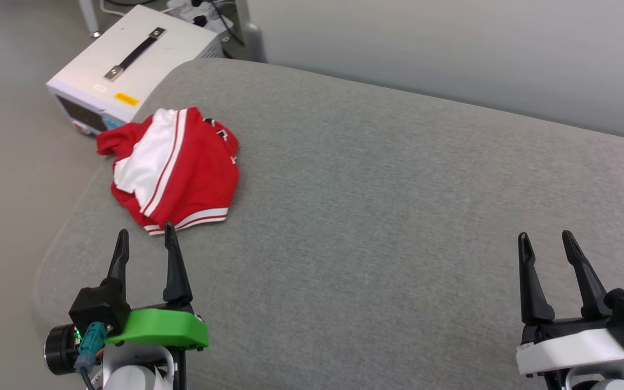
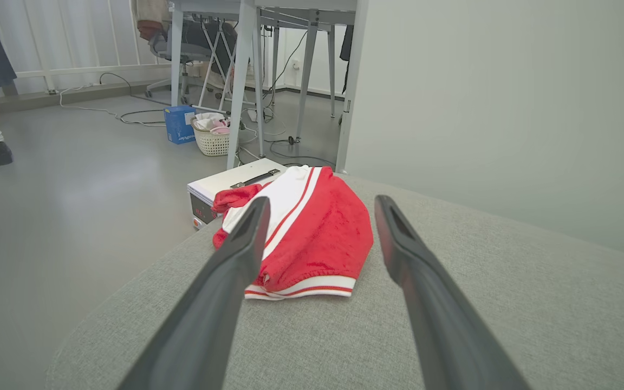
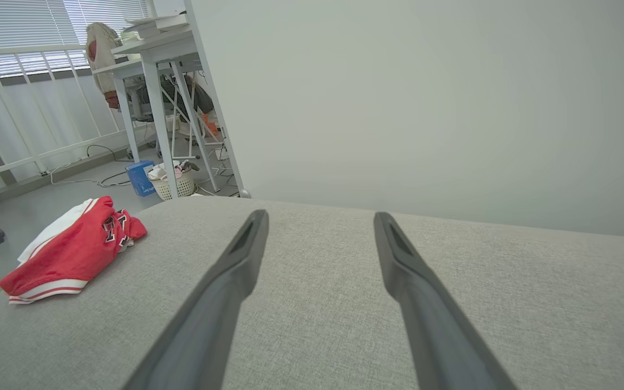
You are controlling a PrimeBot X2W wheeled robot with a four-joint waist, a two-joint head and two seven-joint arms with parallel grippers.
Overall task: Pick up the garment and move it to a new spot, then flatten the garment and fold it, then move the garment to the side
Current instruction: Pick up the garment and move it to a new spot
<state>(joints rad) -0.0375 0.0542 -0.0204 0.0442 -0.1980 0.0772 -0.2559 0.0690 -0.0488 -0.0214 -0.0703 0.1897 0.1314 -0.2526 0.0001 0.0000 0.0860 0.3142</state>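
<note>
Item 1. Left hand [image 1: 145,230], green-collared, at 7 o'clock in the head view. Both dark fingers are spread wide with nothing between them, tips pointing to 12 o'clock at the garment's near hem. Whether the inner tip touches the cloth is hard to say from above; the left wrist view shows a wide gap.

Item 2. Right hand [image 1: 545,235], white-collared, at 5 o'clock. Likewise spread and empty, over bare upholstery, well apart from the garment.

Item 3. Garment [image 1: 182,173], a red sweatshirt with a white sleeve panel and red-and-white striped trim. It lies crumpled in a heap at 10 o'clock on the grey upholstered bench [image 1: 377,179], near its rounded left corner, with one red fold at the very edge. Lettering mostly buried.

Handling, judged: light and limp, with no stiffness. It will sag and trail when lifted, and a single layer may slide off the rest. The napped cloth should not slip between fingers. Best hold is the striped hem nearest the left hand, or the raised ridge of the heap, pinched through several layers.

Item 4. White case [image 1: 128,65] with black handle, on the floor at 11 o'clock beyond the bench.
</note>
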